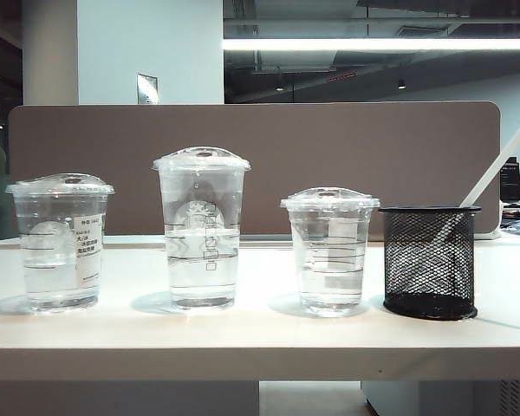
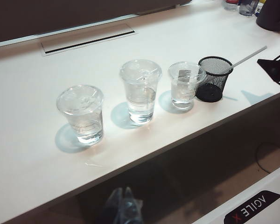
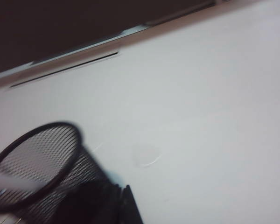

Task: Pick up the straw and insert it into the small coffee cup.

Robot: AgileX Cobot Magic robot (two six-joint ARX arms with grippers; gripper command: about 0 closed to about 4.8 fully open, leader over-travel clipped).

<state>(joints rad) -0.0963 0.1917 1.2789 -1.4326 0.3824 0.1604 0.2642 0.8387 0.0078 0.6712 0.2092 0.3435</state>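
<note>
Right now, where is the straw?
In the left wrist view the straw slants up from the black mesh holder toward the right claw, right of the small coffee cup.

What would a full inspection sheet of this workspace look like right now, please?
Surface: white table, clean and dry.
Job's things: straw tilted, lower end inside the mesh holder, not in any cup; small coffee cup upright, lidded, part full of clear liquid, beside the holder.
Clutter: black mesh holder; tall cup and wide cup, both lidded.
Grippers: right pincer shut, near the straw's upper end, grip on it unclear; left pincer above the table's height, blurred, shut and empty.
Cables: thin dark cable looping under the table.
Surroundings: brown partition behind the table, dim office beyond.
</note>
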